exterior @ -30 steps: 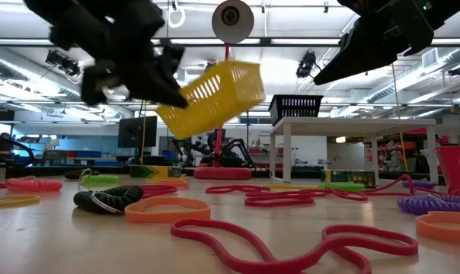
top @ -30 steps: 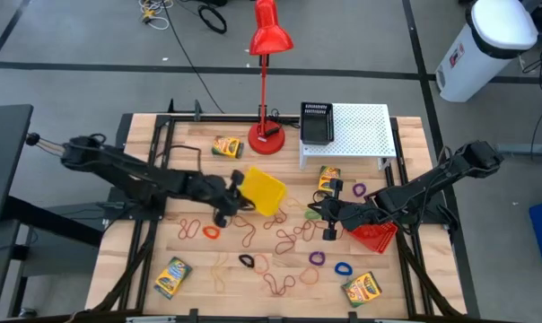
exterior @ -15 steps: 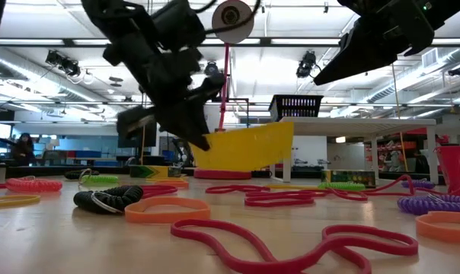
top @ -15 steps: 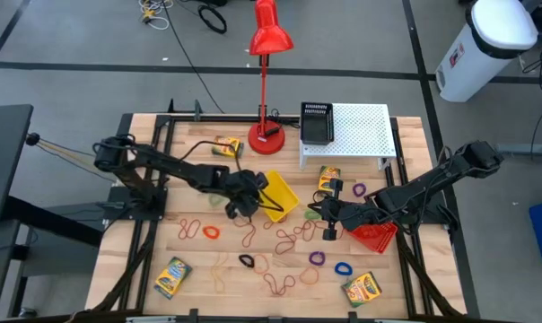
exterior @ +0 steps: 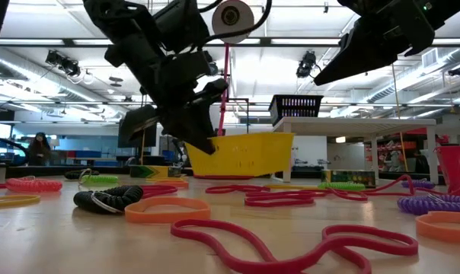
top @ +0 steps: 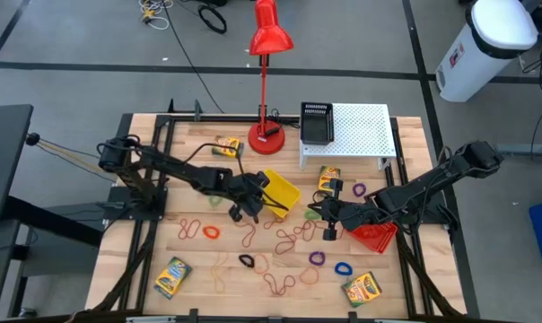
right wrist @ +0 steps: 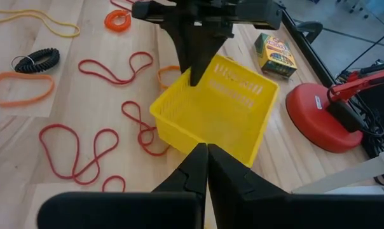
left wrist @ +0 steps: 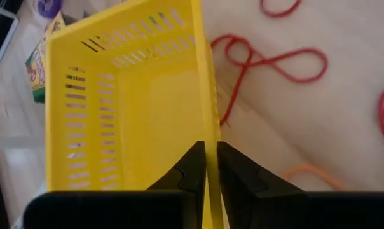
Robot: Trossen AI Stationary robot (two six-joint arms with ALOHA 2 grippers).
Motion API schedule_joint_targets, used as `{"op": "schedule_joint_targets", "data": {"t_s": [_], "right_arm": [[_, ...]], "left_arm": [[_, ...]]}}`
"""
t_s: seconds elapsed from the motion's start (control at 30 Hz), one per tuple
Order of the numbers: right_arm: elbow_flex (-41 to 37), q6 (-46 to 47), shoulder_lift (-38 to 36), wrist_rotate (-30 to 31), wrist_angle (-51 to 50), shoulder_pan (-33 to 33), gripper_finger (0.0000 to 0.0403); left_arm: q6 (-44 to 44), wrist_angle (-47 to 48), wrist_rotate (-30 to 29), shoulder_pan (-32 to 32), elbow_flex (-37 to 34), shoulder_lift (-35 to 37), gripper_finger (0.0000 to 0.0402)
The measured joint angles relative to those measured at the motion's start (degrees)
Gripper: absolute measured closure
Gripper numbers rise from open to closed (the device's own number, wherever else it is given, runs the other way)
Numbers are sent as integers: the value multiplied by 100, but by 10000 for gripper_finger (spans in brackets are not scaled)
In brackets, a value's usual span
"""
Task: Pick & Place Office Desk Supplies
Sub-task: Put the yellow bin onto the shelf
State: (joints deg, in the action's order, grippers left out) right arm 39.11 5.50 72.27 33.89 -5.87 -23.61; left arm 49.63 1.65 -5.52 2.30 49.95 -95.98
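A yellow mesh bin [top: 280,192] stands upright with its bottom on the table's middle, next to red rubber-band loops [left wrist: 268,60]. My left gripper [left wrist: 210,147] is shut on it, reaching in from the table's left [top: 253,199]. My right gripper [right wrist: 205,151] hovers shut and empty just right of the bin [top: 322,213], above the bands. The red bin [top: 376,236] lies under the right arm. The black bin [top: 316,124] sits on a white perforated shelf [top: 361,130]. Crayon boxes [top: 226,146] [top: 328,178] [top: 172,276] [top: 362,288] lie flat on the table. My left gripper has the bin's side wall [left wrist: 209,117] at its rim, on the side toward the table's left. One finger [left wrist: 191,172] is inside the bin and the other is outside. The fingers slant down from the table's left. The bin rests level on the table.
A tall red desk lamp [top: 267,135] stands on the far side behind the yellow bin. Several coloured rubber-band loops [top: 293,235] lie across the middle and near part of the table, among them a black coil [right wrist: 36,60] and an orange one [right wrist: 119,20].
My left gripper has gone toward the table's right and down with the yellow bin. The bin hung tilted and clear of the table a second ago; it has come level and now stands on its bottom. My right gripper has kept still.
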Motion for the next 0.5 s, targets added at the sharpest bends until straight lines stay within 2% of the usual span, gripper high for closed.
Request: {"op": "schedule_joint_targets", "data": {"t_s": [0.17, 0.33, 0.4, 0.5], "right_arm": [[0, -2, 0, 0, 0, 1, 382], [0, -5, 0, 0, 2, -1, 382], [0, 6, 0, 0, 0, 1, 382], [0, 50, 0, -4, 1, 0, 382]], "left_arm": [[-234, -9, -29, 53, 0, 0, 346], [-694, -22, -181, 93, 0, 0, 305], [-802, -5, -420, 150, 10, 2, 288], [-825, 44, -1081, 348, 74, 67, 274]]}}
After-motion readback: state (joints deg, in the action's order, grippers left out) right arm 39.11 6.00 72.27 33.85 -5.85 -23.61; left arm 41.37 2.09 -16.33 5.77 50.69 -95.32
